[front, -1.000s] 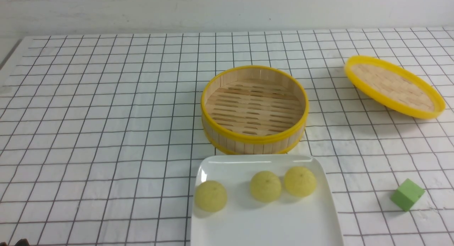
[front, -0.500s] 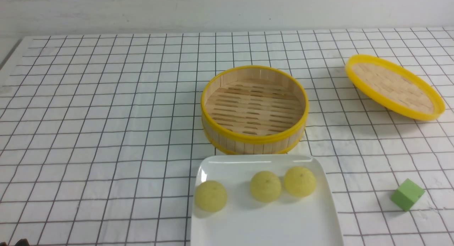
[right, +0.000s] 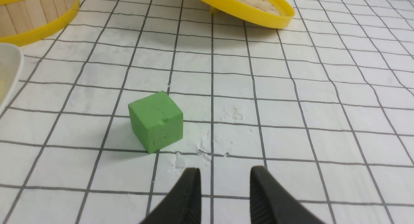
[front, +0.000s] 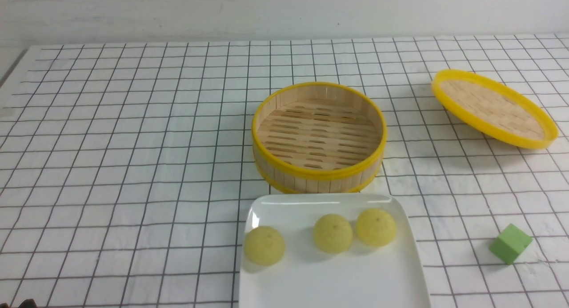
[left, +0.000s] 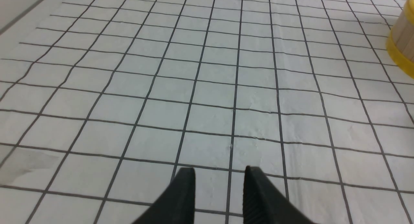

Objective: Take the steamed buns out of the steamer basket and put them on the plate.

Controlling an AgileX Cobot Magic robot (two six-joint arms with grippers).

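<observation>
From the front we find nothing changed over the last second: the three steamed buns [front: 332, 233] lie where they lay on the plate [front: 329, 286], one near its left edge and two touching each other nearer the middle. The steamer basket [front: 319, 137] stands just behind the plate, its slatted floor bare. We judge the transfer done, since no bun is left in the basket and all three rest on white glaze. No arm shows in this view. Off to the right the woven lid [front: 493, 108] sits tilted, well apart from the basket, and a green cube [front: 510, 243] lies to the right of the plate. The table [front: 133, 166] is covered in a white sheet ruled with dark grid lines; behind it rises a plain pale wall.

In the left wrist view, our left gripper [left: 220, 175] hangs over bare grid with its jaws partly spread and nothing between them. A sliver of the basket's yellow band and wooden wall shows at one edge. The sheet looks faintly wrinkled.

In the right wrist view, our right gripper [right: 224, 175] also has its jaws partly spread around nothing. The green cube sits just ahead of them, not touched. A corner of the plate, part of the basket and the lid's yellow rim appear farther off. Here the sheet is scuffed, with small white flecks near the cube.
</observation>
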